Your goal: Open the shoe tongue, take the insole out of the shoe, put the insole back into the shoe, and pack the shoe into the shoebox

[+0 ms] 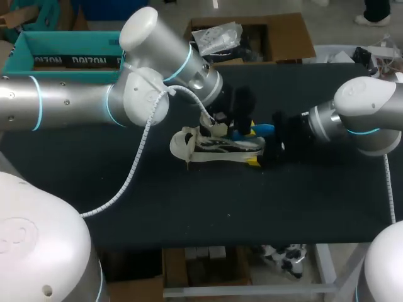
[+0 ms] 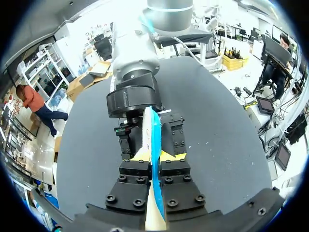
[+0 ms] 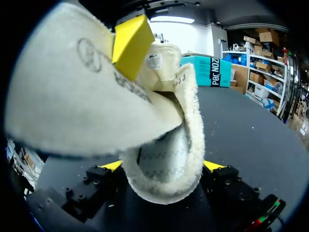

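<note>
We judge the insole step in hand: our left gripper (image 2: 155, 155) clamps the insole (image 2: 153, 128) over the shoe (image 1: 217, 148), its heel between our right gripper's open jaws on the table (image 1: 189, 207); next comes aligning the insole with the opening.

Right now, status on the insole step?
Left jaws shut on insole, out of the shoe, at its opening. Right jaws open around the shoe's heel collar. No obstruction seen between insole and opening.
</note>
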Controlling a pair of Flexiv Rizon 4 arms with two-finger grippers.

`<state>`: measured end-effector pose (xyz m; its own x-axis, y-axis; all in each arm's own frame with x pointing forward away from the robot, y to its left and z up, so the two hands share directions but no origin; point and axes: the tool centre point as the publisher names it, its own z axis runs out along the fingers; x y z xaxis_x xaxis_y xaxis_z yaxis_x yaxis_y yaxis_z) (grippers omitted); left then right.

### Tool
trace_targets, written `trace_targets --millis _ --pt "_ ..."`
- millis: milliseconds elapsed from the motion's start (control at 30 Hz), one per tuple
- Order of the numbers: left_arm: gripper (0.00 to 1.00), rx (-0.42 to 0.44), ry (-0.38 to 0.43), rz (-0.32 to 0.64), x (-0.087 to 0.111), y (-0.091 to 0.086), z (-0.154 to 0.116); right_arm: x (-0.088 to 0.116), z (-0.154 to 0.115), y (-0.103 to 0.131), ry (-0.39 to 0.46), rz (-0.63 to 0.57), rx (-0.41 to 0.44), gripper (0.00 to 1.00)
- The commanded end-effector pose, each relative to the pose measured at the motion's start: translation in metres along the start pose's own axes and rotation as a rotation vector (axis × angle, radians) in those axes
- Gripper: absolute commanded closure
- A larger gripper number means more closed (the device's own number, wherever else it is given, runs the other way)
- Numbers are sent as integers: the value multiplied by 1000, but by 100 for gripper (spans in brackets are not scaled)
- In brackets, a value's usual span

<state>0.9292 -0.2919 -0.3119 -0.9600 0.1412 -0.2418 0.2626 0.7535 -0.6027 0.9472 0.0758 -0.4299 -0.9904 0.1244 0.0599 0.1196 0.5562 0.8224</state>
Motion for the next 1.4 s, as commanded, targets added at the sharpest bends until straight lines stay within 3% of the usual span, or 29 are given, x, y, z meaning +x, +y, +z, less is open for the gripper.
trace_targets --millis 33,467,733,1100,1200,1400 --pt "100 101 -23 14 8 -3 -12 1 -13 -5 5 1 6 0" --pt "100 268 -122 81 -10 -54 -48 -17 -48 2 17 -4 96 0" --pt "100 428 -158 104 -18 -74 -84 -24 -70 14 12 -20 179 0" --pt "100 683 -92 139 -41 -110 -125 -30 -92 27 9 -33 246 0" --pt "100 670 -84 81 -52 -116 -140 -30 -95 30 10 -37 262 0" --pt "100 670 -84 81 -52 -116 -140 -28 -97 33 11 -42 303 0"
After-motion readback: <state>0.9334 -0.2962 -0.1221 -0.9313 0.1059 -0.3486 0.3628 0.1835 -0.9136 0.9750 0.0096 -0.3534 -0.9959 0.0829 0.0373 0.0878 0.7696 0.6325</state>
